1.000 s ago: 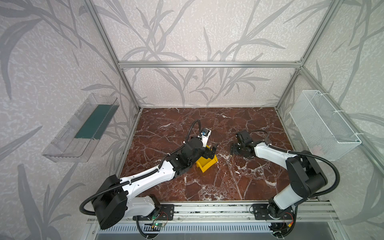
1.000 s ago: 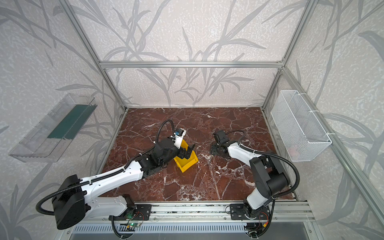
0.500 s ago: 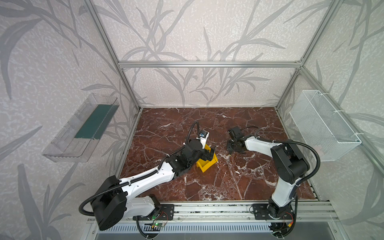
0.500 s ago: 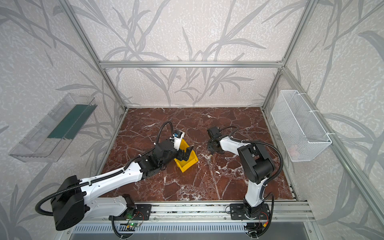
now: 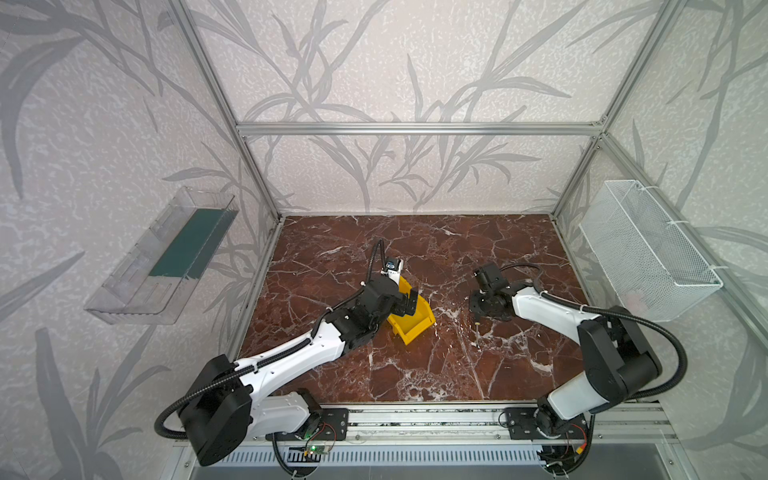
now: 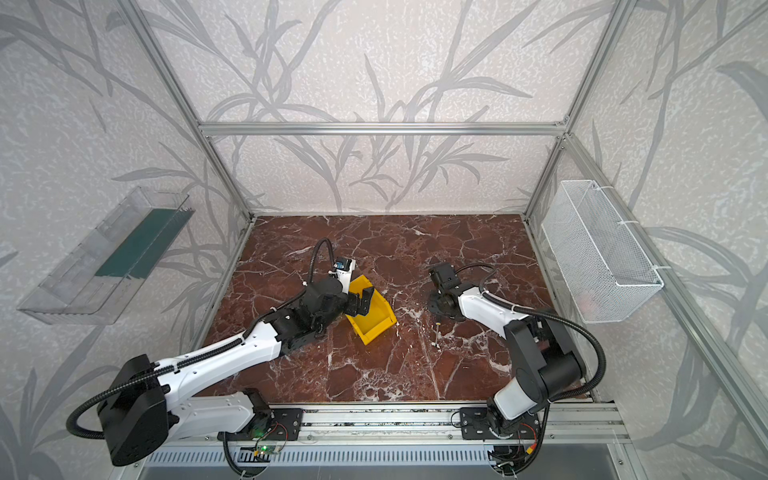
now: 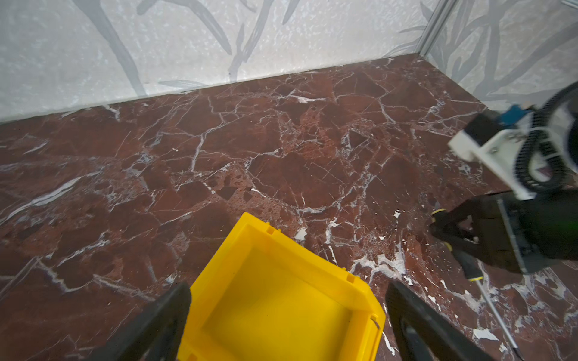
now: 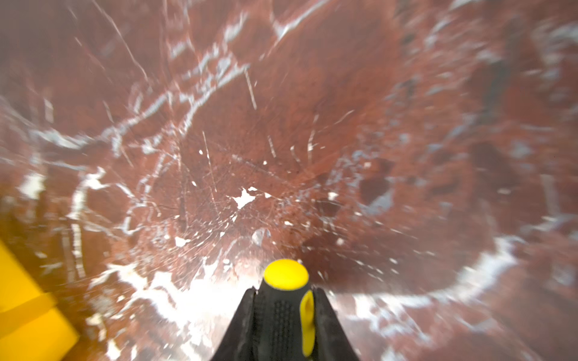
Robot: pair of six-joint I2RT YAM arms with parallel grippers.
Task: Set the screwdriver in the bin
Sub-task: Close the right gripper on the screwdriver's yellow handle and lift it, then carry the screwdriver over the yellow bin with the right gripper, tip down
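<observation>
Your right pincer point(image 8: 283, 295) was clamped on the screwdriver point(image 8: 286, 275) by its handle, the shaft low over the marble point(image 5: 415, 374) (lifted or not, I could not tell). Carry and drop were left to do. The bin point(image 7: 306, 250) stood empty near that pincer, with bare marble between. Your left pincer point(image 7: 289, 289), jaws apart, straddled the bin and crowded its mouth. The wire basket point(image 5: 648, 253) and clear tray point(image 5: 162, 257) hung well apart.

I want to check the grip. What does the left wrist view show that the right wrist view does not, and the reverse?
Only left wrist: the thin shaft of the screwdriver and the empty inside of the bin. Only right wrist: the dotted texture of the handle. Both: the right gripper shut on the handle, the bin, the table.
</observation>
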